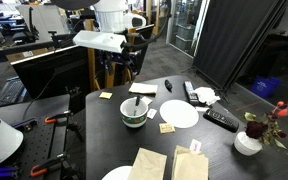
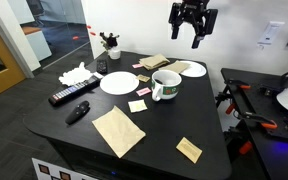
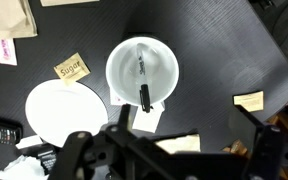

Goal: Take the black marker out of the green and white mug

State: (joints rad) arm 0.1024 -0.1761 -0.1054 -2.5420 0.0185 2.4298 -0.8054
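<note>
Hanging high above the desk (image 2: 169, 125), the tool (image 2: 192, 36) is released: in an exterior view its dark fingers (image 2: 197, 40) are spread, with nothing between them. In the wrist view the tool (image 3: 174, 152) shows only as a blurred dark shape along the bottom of the picture. Its two sides are well apart and well clear of everything below.

The green and white mug (image 3: 142, 72) stands upright, set in from the edges of the desk, and is seen from straight above in the wrist view. The black marker (image 3: 143, 85) is inside it, leaning across the white interior with one end against the wall near the rim. In both exterior views the mug (image 1: 134, 112) (image 2: 166, 86) stands well below the tool, which does not touch it.

A white plate (image 3: 62, 108) lies just beside the mug, and a small sugar packet (image 3: 72, 68) lies near both. A black remote (image 2: 72, 96) rests near one edge of the desk, a small vase with red flowers (image 2: 108, 45) stands at a far corner, and a brown napkin (image 2: 117, 131) lies flat toward the near edge.
</note>
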